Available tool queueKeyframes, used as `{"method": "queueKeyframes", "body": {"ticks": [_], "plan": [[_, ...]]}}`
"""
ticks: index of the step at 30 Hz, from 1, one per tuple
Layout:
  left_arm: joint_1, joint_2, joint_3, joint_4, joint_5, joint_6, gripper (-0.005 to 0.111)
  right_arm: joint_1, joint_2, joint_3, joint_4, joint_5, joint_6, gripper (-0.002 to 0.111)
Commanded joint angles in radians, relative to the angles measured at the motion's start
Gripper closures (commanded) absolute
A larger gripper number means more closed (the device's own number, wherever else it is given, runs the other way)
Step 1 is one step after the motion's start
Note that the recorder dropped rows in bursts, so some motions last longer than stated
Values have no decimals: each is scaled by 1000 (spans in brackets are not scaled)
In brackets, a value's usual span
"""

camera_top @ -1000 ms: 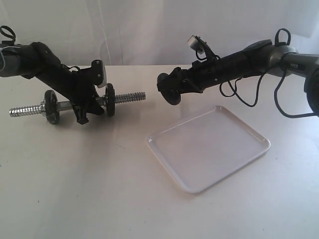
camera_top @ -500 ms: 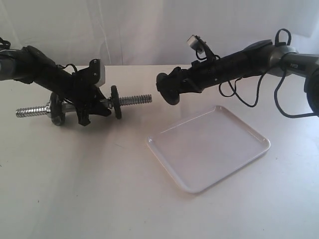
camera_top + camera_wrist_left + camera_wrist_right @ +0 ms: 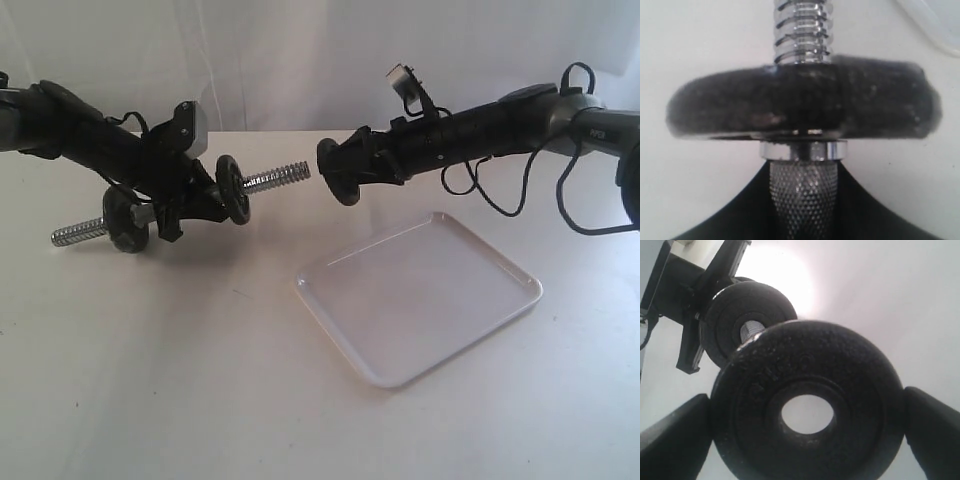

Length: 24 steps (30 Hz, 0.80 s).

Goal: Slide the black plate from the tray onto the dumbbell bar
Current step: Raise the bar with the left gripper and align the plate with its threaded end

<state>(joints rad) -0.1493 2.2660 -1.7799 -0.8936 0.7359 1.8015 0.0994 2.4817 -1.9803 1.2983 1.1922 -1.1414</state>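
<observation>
My left gripper (image 3: 178, 208) is shut on the knurled middle of the dumbbell bar (image 3: 268, 180) and holds it off the table, its right threaded end tilted up. The bar carries two black discs, one (image 3: 232, 188) beside my fingers and one (image 3: 125, 221) at its low end. Seen from the left wrist, the near disc (image 3: 805, 102) sits just past my gripper (image 3: 802, 212). My right gripper (image 3: 345, 175) is shut on the black plate (image 3: 333, 172), held on edge above the table a short gap from the bar's tip. The plate (image 3: 855, 390) fills the right wrist view, the bar's threaded tip (image 3: 751, 332) behind it.
The white tray (image 3: 420, 295) lies on the table below and to the right of the plate, with nothing on it. One corner of the tray (image 3: 937, 27) shows in the left wrist view. A white wall backs the table.
My left arm has lifted the bar's right end and carried it rightward, so the bar now slopes up toward the plate. The right gripper and plate have barely moved.
</observation>
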Motion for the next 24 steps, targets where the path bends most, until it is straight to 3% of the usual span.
{"method": "queueKeyframes", "body": {"ticks": [1, 9, 24], "plan": [[0, -67, -24, -172, 60, 14, 107, -9, 8, -5, 150, 29, -40, 108], [0, -67, -24, -169, 60, 12, 107, -10, 17, -9, 247, 29, -76, 108], [0, -67, -24, -174, 48, 31, 107, -10, 4, -9, 241, 29, -114, 108]]}}
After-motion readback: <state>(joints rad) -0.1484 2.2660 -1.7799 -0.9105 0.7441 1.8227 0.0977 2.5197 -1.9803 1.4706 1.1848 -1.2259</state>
